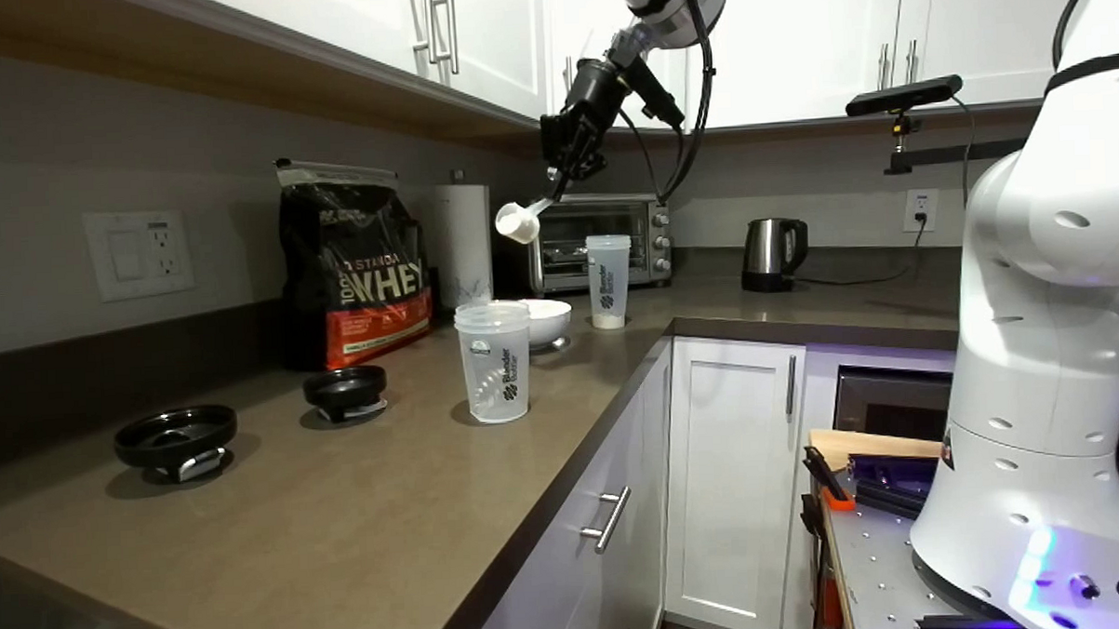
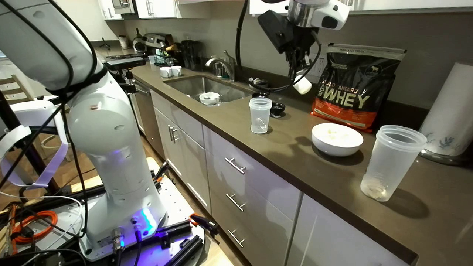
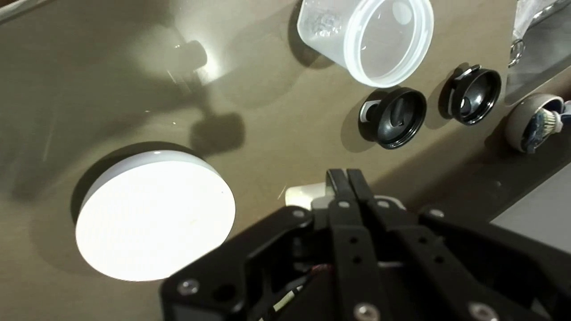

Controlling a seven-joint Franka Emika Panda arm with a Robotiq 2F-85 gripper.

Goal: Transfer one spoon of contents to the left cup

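Observation:
High over the counter, my gripper (image 1: 558,180) is shut on the short handle of the spoon (image 1: 517,223), a white scoop that hangs tilted. In the wrist view the spoon (image 3: 304,195) is partly covered by the nearly touching fingers (image 3: 337,185) of my gripper (image 3: 344,174); whether it holds powder I cannot tell. The left cup (image 1: 494,359) stands upright near the counter edge, translucent white, with a faint coil shape inside. An exterior view puts the spoon (image 2: 303,85) above and right of the left cup (image 2: 259,118), well apart from it.
A white bowl (image 2: 332,150) with pale contents stands between the left cup and another cup (image 2: 393,162) that has powder at its bottom. Behind are a WHEY bag (image 2: 354,85) and paper towels (image 2: 449,111). Black lids (image 1: 178,438) lie near the sink (image 2: 210,83). Upper cabinets overhang.

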